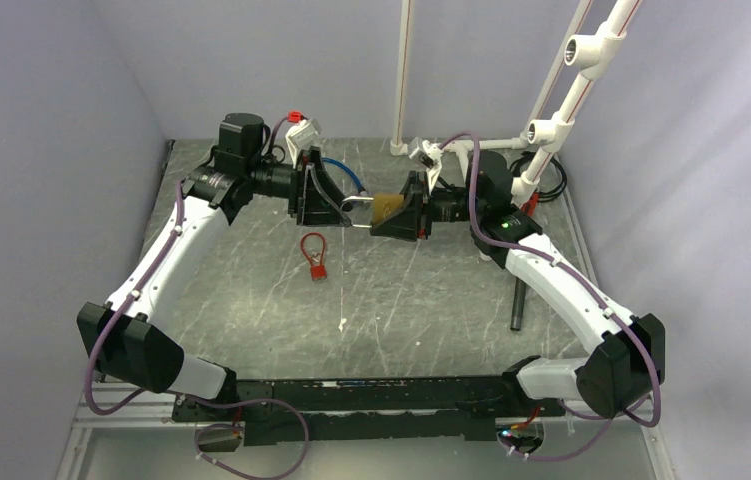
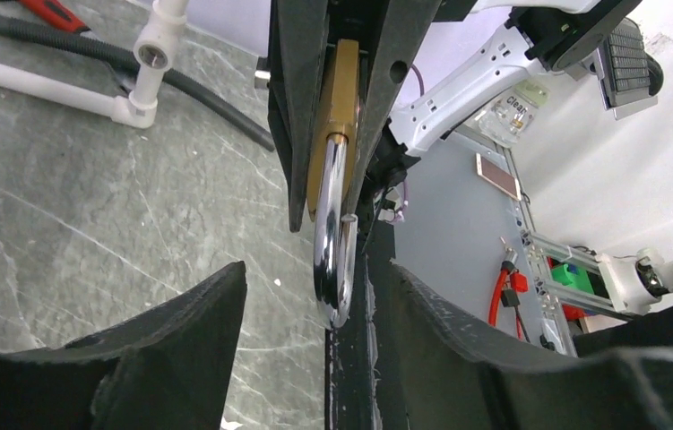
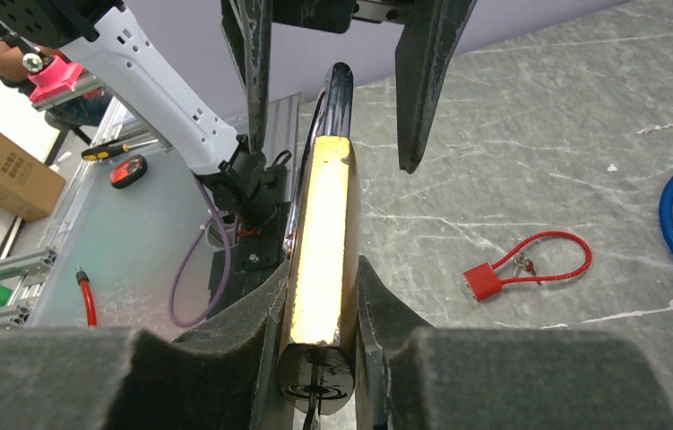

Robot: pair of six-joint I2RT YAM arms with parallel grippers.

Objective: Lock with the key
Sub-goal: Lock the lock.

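My right gripper [image 1: 398, 213] [image 3: 319, 282] is shut on the body of a brass padlock [image 1: 385, 207] [image 3: 322, 215] and holds it above the table. The padlock's silver shackle [image 1: 356, 211] [image 2: 336, 251] points toward my left gripper [image 1: 329, 203] [image 2: 314, 282]. The left gripper is open, with its jaws on either side of the shackle's tip and not touching it. A thin dark sliver sticks out of the padlock's keyhole end [image 3: 316, 394] at the bottom edge of the right wrist view. I cannot tell whether it is the key. A blue cable loop [image 1: 347, 173] lies behind the left gripper.
A red cable lock [image 1: 315, 257] [image 3: 519, 264] with tiny keys on its loop lies on the table in front of the grippers. A black tube [image 1: 517, 302] lies at the right. White pipe framing [image 1: 551, 125] stands at the back right.
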